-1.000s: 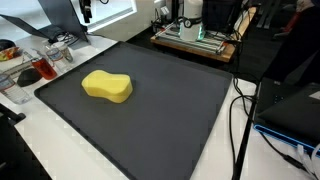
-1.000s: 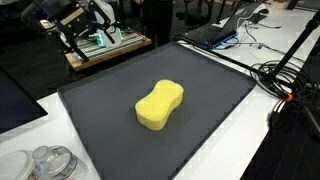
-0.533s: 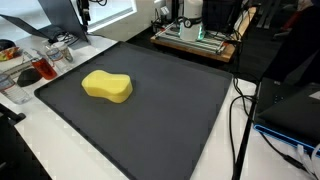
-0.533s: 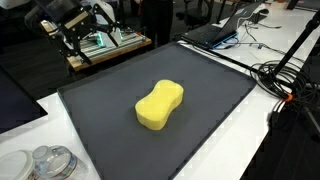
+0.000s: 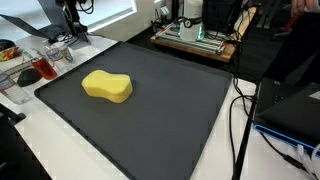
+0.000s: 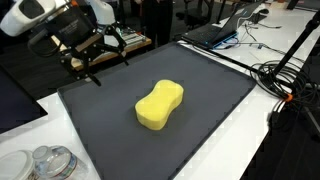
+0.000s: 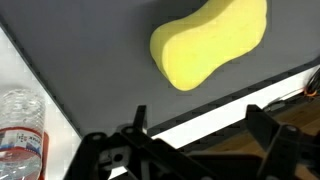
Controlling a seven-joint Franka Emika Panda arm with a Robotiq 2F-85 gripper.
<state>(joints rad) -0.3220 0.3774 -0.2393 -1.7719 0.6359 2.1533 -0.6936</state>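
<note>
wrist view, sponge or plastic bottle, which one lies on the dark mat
The yellow sponge lies on the dark mat. The clear plastic bottle is off the mat, on the white table beside its edge.

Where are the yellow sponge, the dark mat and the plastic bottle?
yellow sponge (image 6: 160,106): in an exterior view, middle of its top face.
dark mat (image 6: 215,85): in an exterior view, bare part beside the sponge.
plastic bottle (image 7: 20,112): wrist view, its clear side wall.

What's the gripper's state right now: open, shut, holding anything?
Gripper: open, fingers spread, holding nothing; it hangs over the dark mat, apart from the yellow sponge.
</note>
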